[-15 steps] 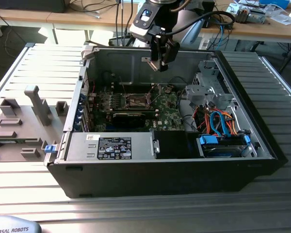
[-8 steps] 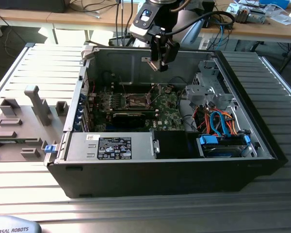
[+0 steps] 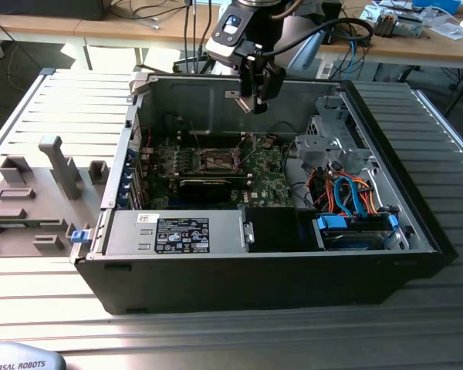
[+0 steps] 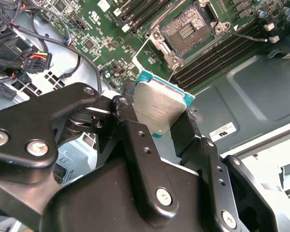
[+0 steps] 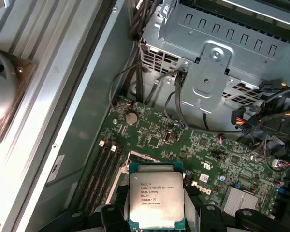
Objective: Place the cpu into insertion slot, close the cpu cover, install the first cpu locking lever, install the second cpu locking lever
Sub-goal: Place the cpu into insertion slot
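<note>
A: One gripper (image 3: 255, 96), hanging over the open computer case (image 3: 216, 289) in the exterior view. Fingers?

B: Pinching the cpu (image 4: 159, 108). In the second wrist view the black fingers (image 4: 129, 121) clamp two opposite edges, and the silver top faces the camera.

A: Seated?

B: No. It's held in the air above the green motherboard (image 5: 193, 145), not touching it. The insertion slot (image 4: 188, 30) lies bare on the board with its contact field exposed, well apart from the chip.

A: Anything around the slot?

B: Dark memory slots (image 4: 222, 53) run just beside it. The first wrist view has a grey drive cage (image 5: 217, 53) with black cables hanging under it.

A: Rest of the scene, quick.

B: All exterior view. A labelled power supply (image 3: 177, 231) sits along the case's near wall. Orange and blue cables (image 3: 347, 193) are bundled at the exterior view's right. A grey fixture tray (image 3: 31, 208) lies outside the case, at the exterior view's left.
</note>
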`<state>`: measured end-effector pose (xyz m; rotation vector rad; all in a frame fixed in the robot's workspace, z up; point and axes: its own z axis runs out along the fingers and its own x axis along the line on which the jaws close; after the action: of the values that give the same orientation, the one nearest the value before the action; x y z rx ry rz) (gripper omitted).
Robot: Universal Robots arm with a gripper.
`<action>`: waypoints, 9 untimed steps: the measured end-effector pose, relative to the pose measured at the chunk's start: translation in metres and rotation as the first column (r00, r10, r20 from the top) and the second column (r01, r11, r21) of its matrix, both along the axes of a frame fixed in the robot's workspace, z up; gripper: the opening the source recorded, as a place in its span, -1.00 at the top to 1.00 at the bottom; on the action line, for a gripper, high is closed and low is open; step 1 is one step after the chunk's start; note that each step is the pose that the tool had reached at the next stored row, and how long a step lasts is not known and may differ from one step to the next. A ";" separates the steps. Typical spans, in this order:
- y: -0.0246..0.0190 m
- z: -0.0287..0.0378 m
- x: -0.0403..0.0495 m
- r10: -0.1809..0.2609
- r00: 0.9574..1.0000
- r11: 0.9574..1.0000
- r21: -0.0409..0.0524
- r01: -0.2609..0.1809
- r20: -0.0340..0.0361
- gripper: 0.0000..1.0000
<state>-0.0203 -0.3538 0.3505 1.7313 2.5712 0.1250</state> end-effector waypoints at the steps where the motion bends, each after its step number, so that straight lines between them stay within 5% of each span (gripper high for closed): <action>1: 0.0000 -0.0001 0.0000 -0.002 1.000 1.000 0.000 0.002 0.000 -0.08; 9: 0.0000 -0.0003 0.0000 -0.005 1.000 1.000 0.000 0.005 0.000 -0.08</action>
<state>-0.0203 -0.3538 0.3502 1.7379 2.5663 0.1246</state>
